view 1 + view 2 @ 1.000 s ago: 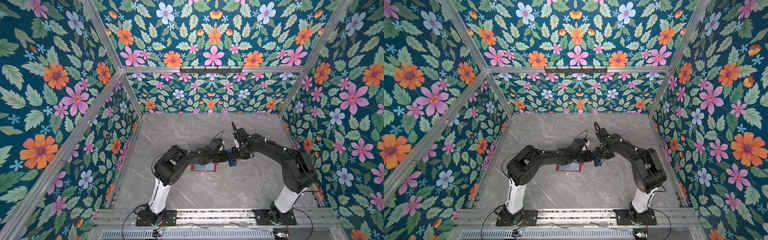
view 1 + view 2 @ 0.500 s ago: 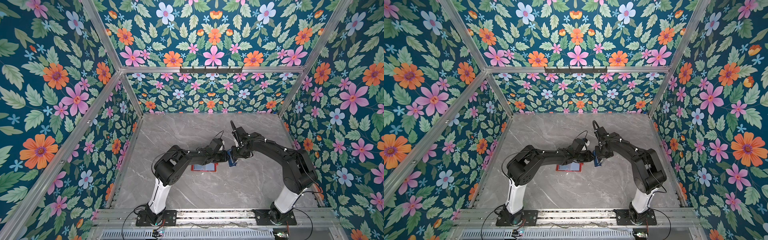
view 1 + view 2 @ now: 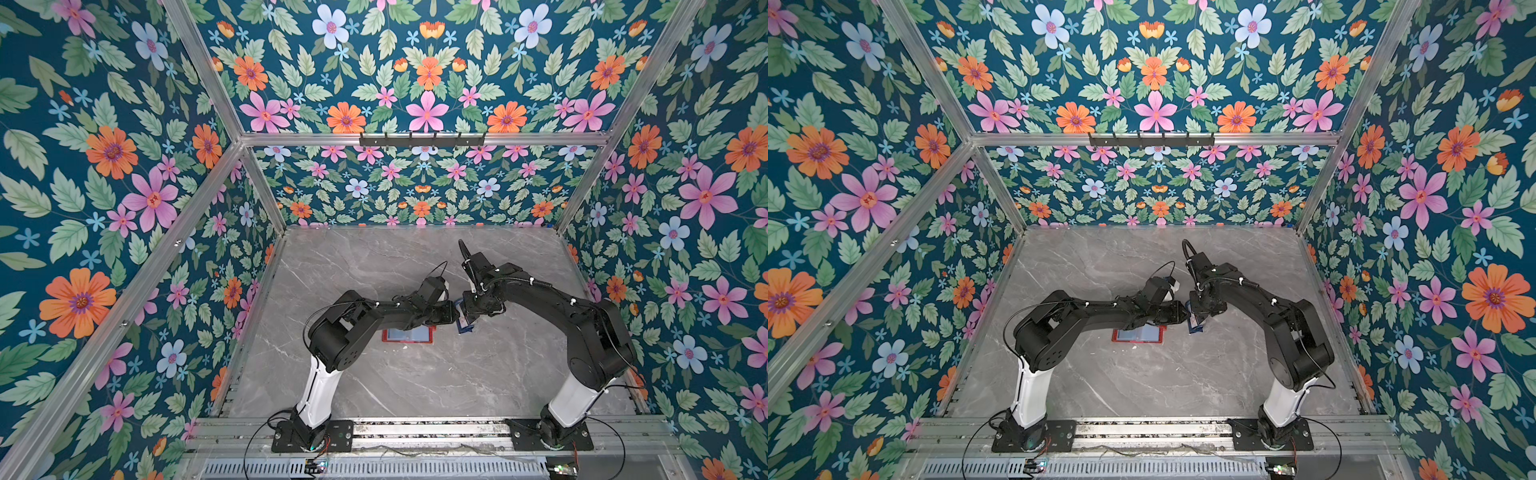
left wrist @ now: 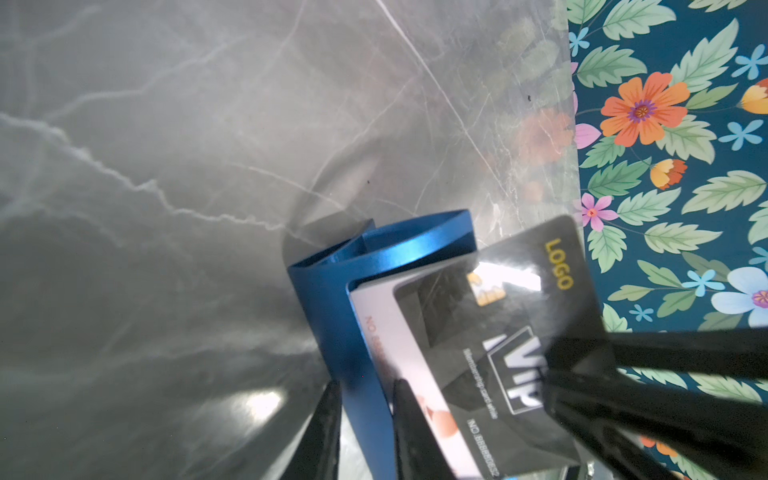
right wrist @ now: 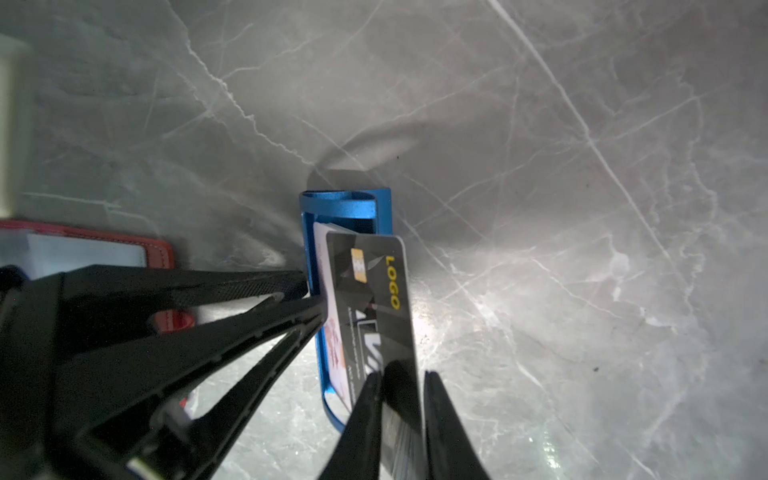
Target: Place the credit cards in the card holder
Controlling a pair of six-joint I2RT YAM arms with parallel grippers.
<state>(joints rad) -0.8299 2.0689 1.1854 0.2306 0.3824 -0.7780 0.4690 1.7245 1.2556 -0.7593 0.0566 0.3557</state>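
Red leather-look wallet (image 3: 407, 335) lies open on grey marble surface (image 3: 415, 386), just left of upright blue metal tray (image 4: 332, 299). Left pincer (image 4: 365, 382) clamped on tray's side wall. In tray: pale plastic card (image 4: 374, 316) with reddish print, plus black glossy VIP card (image 4: 498, 332), tilted, sticking out further. Right pincer (image 5: 402, 374) straddles black card's edge, nearly closed, can't tell if it's actually pinching tbh.

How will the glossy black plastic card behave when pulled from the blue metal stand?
The glossy black plastic card looks thin: probably light, slightly bendable. Its shine suggests slipperiness. The blue metal stand might tip unless held.
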